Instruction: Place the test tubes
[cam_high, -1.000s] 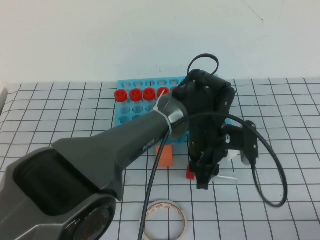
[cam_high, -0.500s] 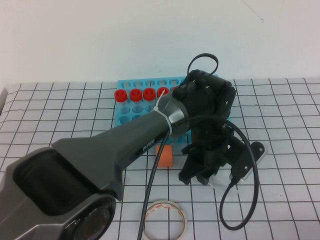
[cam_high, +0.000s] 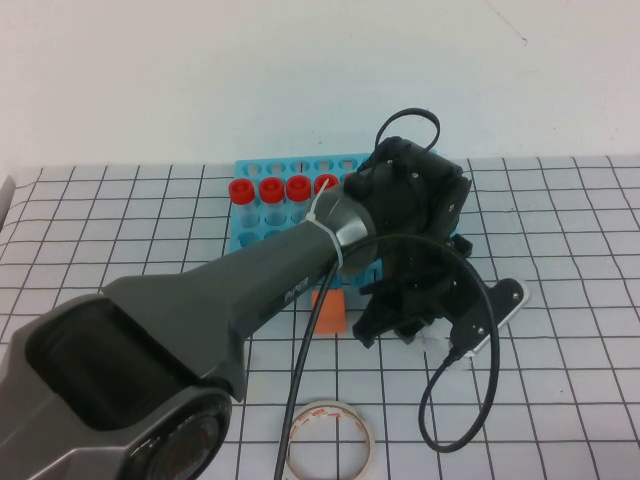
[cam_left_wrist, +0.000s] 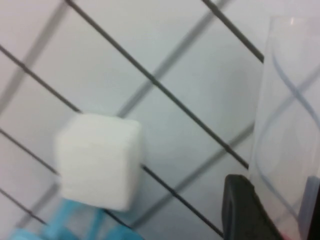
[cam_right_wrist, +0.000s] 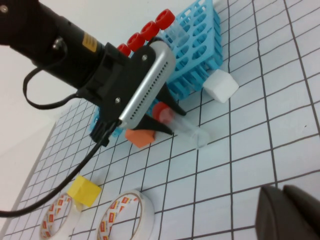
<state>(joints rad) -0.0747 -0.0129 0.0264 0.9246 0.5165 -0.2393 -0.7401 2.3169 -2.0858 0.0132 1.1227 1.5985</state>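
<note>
Finding: the test tube (cam_right_wrist: 182, 129) was not in the rack (cam_right_wrist: 200, 45). It lay at a shallow slant just above the desk (cam_high: 560, 220), red cap uppermost, in front of the rack and between the orange block (cam_right_wrist: 140, 136) and the white block (cam_right_wrist: 221, 86). Whether its clear end touched the desk could not be told.

The left pincer (cam_right_wrist: 167, 120) was pinching the tube just below the cap. A second earlier this pincer had pointed straight down at the desk. Since then the wrist had rolled, swinging its camera bracket out to the right, and had drawn slightly nearer the rack.

Judgement: pickup was done, and the tube was being turned for insertion. Four capped tubes (cam_high: 285, 188) already stood in a middle row of the rack.

The right pincer (cam_right_wrist: 283, 200) was pressed together and empty, well apart at the near edge
</note>
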